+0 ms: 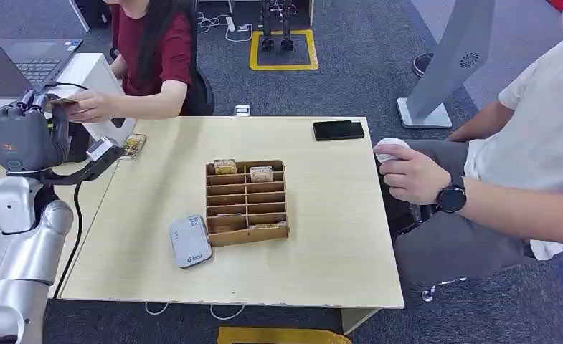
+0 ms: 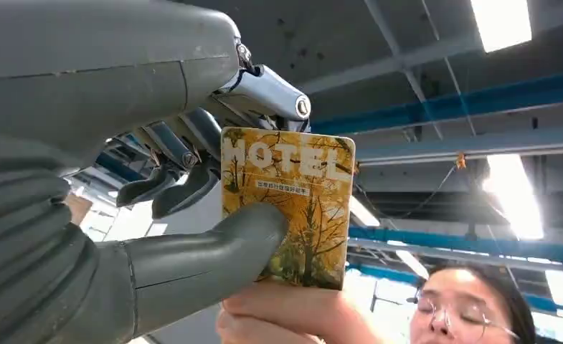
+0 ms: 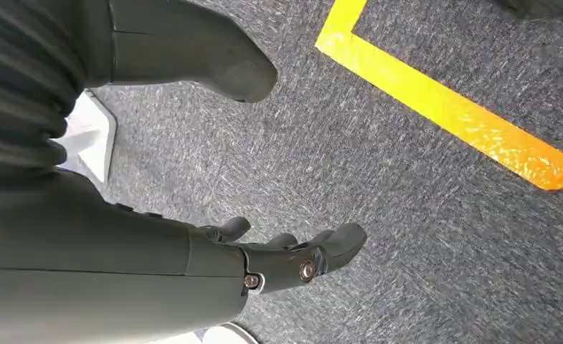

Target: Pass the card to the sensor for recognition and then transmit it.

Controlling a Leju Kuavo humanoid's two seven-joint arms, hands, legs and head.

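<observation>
The left hand (image 2: 156,215) is raised toward the seated person and pinches a hotel key card (image 2: 289,208) between its thick grey thumb and darker fingers. The person's hand (image 2: 292,312) already grips the card's near edge, so this looks like the handover (the sensing step seemingly done). The card is flat, glossy, printed with yellow autumn trees. Well below the hand, on the pale wooden table (image 1: 336,236), lie the white rounded card reader (image 1: 190,241) and a slotted cardboard card holder (image 1: 247,203). The right hand (image 3: 292,258) hangs over grey carpet, fingers apart, holding nothing.
</observation>
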